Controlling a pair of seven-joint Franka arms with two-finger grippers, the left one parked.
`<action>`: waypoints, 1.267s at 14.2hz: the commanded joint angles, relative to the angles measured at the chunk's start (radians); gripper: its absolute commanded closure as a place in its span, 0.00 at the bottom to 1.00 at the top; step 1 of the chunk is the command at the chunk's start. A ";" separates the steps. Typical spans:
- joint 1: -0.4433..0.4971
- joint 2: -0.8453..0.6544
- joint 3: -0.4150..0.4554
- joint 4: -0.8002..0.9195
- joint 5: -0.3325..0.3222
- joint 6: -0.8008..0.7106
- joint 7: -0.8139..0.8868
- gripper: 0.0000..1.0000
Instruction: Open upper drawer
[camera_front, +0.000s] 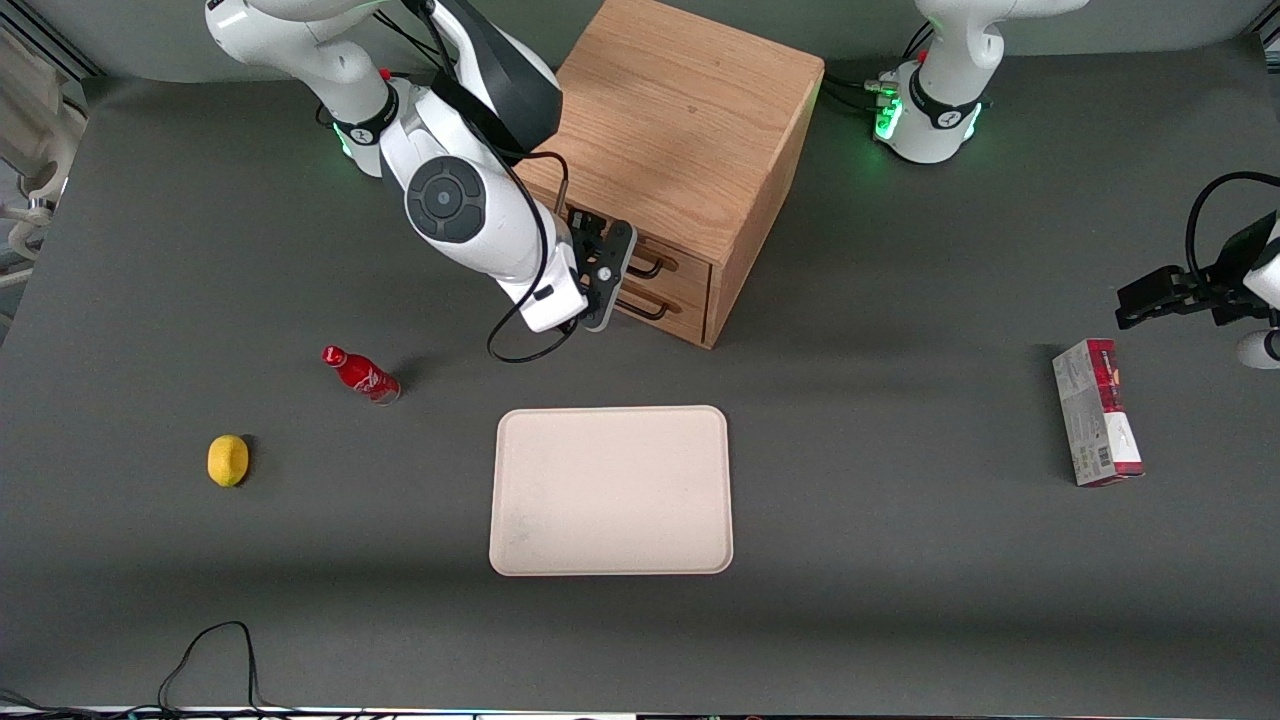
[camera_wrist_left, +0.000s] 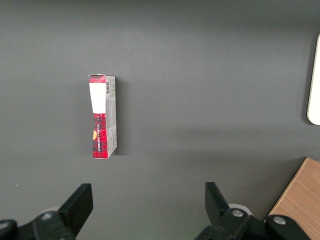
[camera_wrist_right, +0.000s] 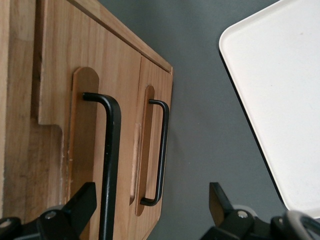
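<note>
Oak upper drawer shut, wide-spread jaws of gripper around its handle.

The gripper hangs in front of the cabinet, at the upper drawer. The tray lies nearer the camera than the cabinet.

The cabinet is made of light wood with a clear grain. The upper drawer is the same wood, with a smooth black metal handle. The gripper, in front of the drawers, is matt black. The table is matt grey. The tray is smooth and cream. The bottle is shiny red.
</note>
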 joint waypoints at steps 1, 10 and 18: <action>0.016 -0.027 -0.007 -0.044 0.009 0.035 -0.023 0.00; 0.017 -0.044 -0.007 -0.121 0.007 0.121 -0.035 0.00; 0.017 -0.030 -0.007 -0.134 0.007 0.159 -0.040 0.00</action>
